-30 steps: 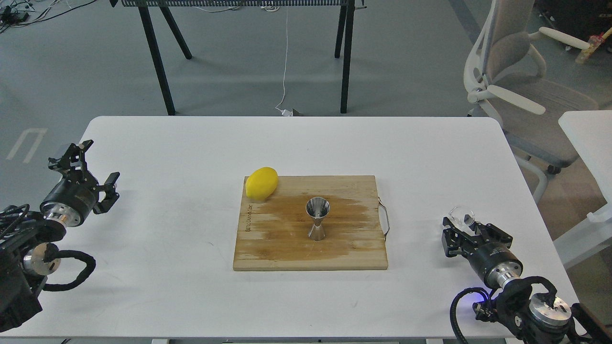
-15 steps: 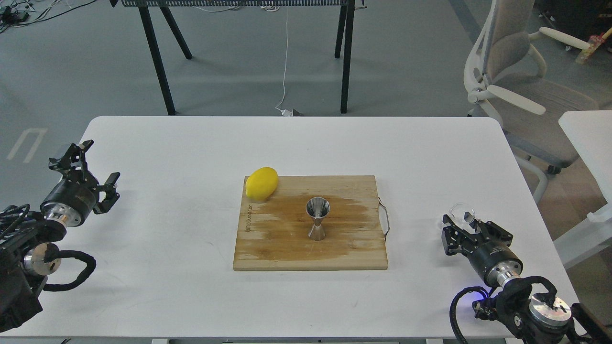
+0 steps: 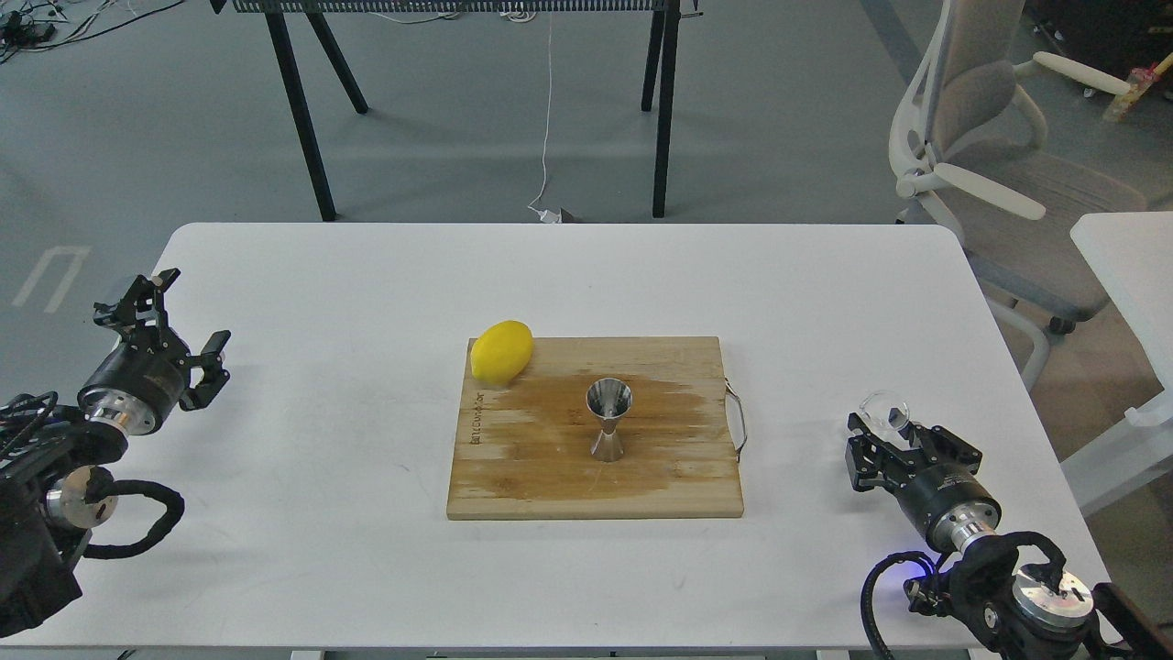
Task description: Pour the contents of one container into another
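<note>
The steel hourglass jigger (image 3: 608, 420) stands upright in the middle of the wooden cutting board (image 3: 550, 477). The small clear glass cup (image 3: 884, 410) sits on the white table near its right edge. My right gripper (image 3: 905, 436) lies low right behind the cup, partly closed. The cup is at the tips of its fingers, closer to the right finger. My left gripper (image 3: 179, 321) hovers open at the table's left edge, far from both containers, with nothing in it.
A yellow lemon (image 3: 501, 351) rests on the board's far left corner. The board has a metal handle (image 3: 737, 420) on its right side. An office chair (image 3: 999, 174) and a second white table (image 3: 1127, 266) stand to the right.
Hardly anything differs: my right gripper has partly closed and edged a few pixels toward the cup. The left arm, jigger and lemon have not moved.
</note>
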Robot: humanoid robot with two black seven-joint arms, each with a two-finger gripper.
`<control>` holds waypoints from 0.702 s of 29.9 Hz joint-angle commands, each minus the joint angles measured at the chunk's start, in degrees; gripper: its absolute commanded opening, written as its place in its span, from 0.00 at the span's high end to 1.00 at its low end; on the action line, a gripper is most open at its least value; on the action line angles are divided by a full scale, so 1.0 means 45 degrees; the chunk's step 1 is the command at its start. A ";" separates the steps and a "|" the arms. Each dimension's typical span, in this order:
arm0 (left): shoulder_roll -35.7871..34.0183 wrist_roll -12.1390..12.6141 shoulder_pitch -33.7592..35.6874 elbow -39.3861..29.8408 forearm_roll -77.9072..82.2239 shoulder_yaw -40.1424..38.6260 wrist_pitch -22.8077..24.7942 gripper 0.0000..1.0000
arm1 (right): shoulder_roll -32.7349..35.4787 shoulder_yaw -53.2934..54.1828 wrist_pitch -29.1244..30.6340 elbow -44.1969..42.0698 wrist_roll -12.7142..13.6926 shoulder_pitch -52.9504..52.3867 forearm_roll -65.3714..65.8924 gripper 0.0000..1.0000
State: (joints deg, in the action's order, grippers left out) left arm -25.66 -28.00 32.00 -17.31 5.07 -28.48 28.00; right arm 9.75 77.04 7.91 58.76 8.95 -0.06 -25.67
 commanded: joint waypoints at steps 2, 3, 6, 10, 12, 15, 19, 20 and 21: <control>0.0000 0.0000 -0.0001 0.0000 0.0005 0.0000 0.0000 0.01 | 0.0000 -0.0010 0.0194 0.0048 -0.0017 -0.0007 0.0059 0.84; 0.0000 0.0000 -0.0001 0.0000 0.0005 0.0000 0.0000 0.01 | 0.0000 -0.0030 0.0234 0.0048 -0.0017 0.0012 0.0078 0.91; 0.0000 0.0000 -0.0001 0.0000 0.0005 0.0000 0.0000 0.01 | 0.0000 -0.0244 0.0195 0.0028 -0.0037 -0.0027 0.0078 0.99; 0.0000 0.0000 -0.0001 0.0000 0.0005 0.0000 0.0000 0.01 | 0.0000 -0.0303 0.0214 0.0009 -0.0037 -0.0027 0.0078 0.98; 0.0000 0.0000 -0.0001 0.0000 -0.0014 0.0000 0.0000 0.01 | 0.0000 -0.0303 0.0214 0.0009 -0.0037 -0.0007 0.0078 0.88; 0.0000 0.0000 -0.0001 0.0000 0.0005 0.0000 0.0000 0.01 | 0.0000 -0.0303 0.0195 0.0009 -0.0037 -0.0007 0.0078 0.68; 0.0000 0.0000 -0.0001 0.0000 -0.0014 0.0000 0.0000 0.01 | 0.0000 -0.0323 0.0078 -0.0030 -0.0037 -0.0027 0.0098 0.45; 0.0000 0.0000 -0.0001 0.0000 -0.0014 0.0000 0.0000 0.01 | 0.0000 -0.0323 0.0058 -0.0050 -0.0037 -0.0027 0.0079 0.41; 0.0000 0.0000 -0.0001 0.0000 -0.0014 0.0000 0.0000 0.01 | 0.0000 -0.0323 0.0058 -0.0050 -0.0037 -0.0027 0.0098 0.39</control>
State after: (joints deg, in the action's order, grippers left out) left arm -25.66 -28.00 32.00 -17.31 5.06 -28.48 28.00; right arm 9.76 75.59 8.29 58.67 8.78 -0.14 -25.29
